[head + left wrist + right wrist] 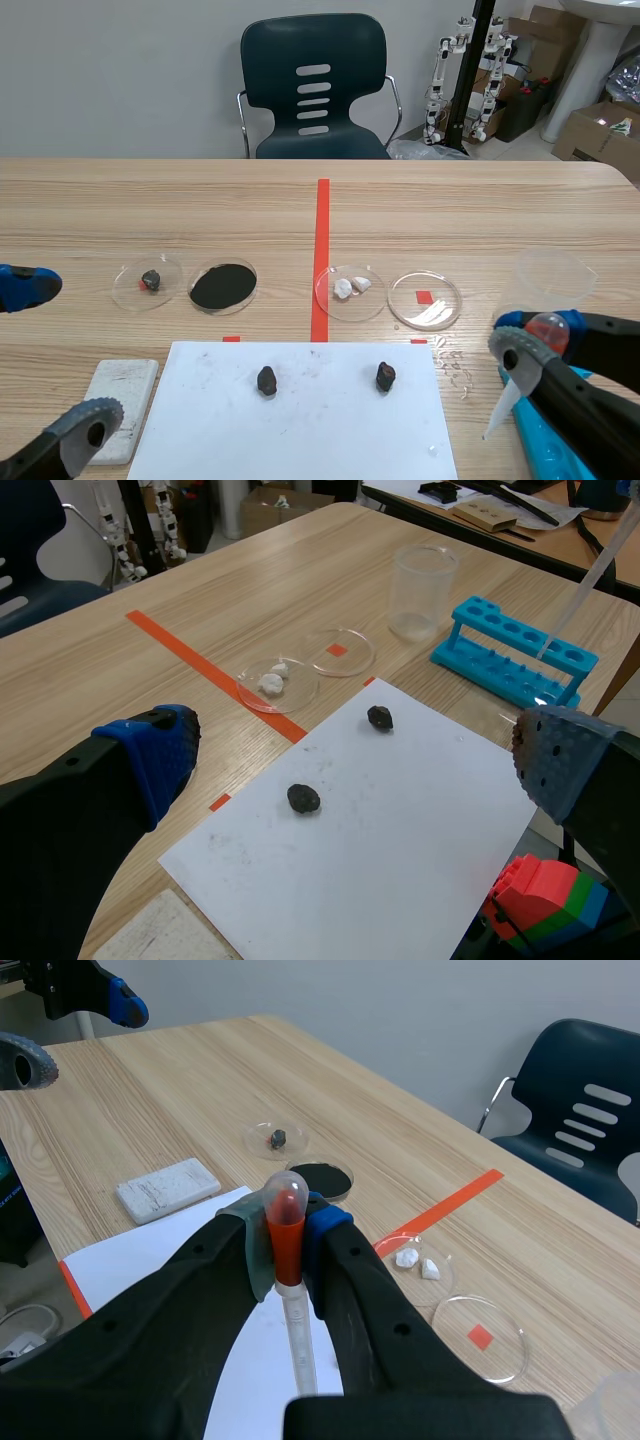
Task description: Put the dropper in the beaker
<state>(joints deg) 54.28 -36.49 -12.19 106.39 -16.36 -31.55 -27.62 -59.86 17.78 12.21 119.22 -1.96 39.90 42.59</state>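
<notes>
Two grippers: right gripper point(288, 1240) clamps the dropper point(284, 1198) at its red collar, near the beaker point(553, 279); left gripper point(58, 355) released, spread wide.

White sheet point(320, 430) with two dark lumps point(266, 380); three clear dishes point(440, 312); black disc point(223, 286), perhaps another dish

Blue rack point(515, 662) just beside open-topped beaker point(422, 592)

Light wooden table point(200, 200), dark blue chair point(315, 85) behind it, plain grey wall point(120, 70), cardboard boxes point(595, 130) far right.
</notes>
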